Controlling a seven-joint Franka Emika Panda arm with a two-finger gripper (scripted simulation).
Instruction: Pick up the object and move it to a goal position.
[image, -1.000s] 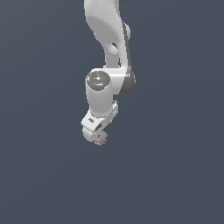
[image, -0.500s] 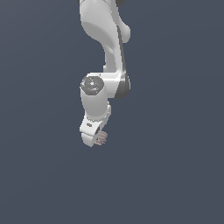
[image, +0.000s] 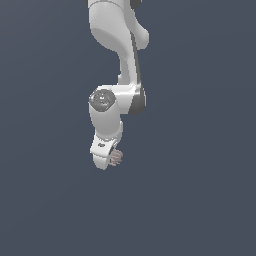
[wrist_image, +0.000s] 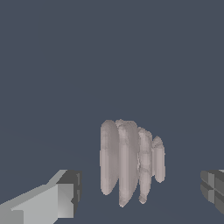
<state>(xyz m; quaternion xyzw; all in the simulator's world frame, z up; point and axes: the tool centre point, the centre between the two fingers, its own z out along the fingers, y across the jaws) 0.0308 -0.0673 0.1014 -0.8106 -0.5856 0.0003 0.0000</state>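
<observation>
Item one: the gripper, at the end of the white arm, pointing downward. In the wrist view we see its two fingers standing wide apart, touching nothing.

Item two: the object, a pinkish-brown ridged lump. It sits between the fingers with clear gaps on both sides, so nothing grips it yet. In the exterior view it peeks out just beside the gripper's lower end, on the exterior view's right.

We judge the fingers straddle the object ready to close across its ridged width.

Room: plain grey surroundings on every side of the gripper; no edges, walls or goal marker show.
</observation>
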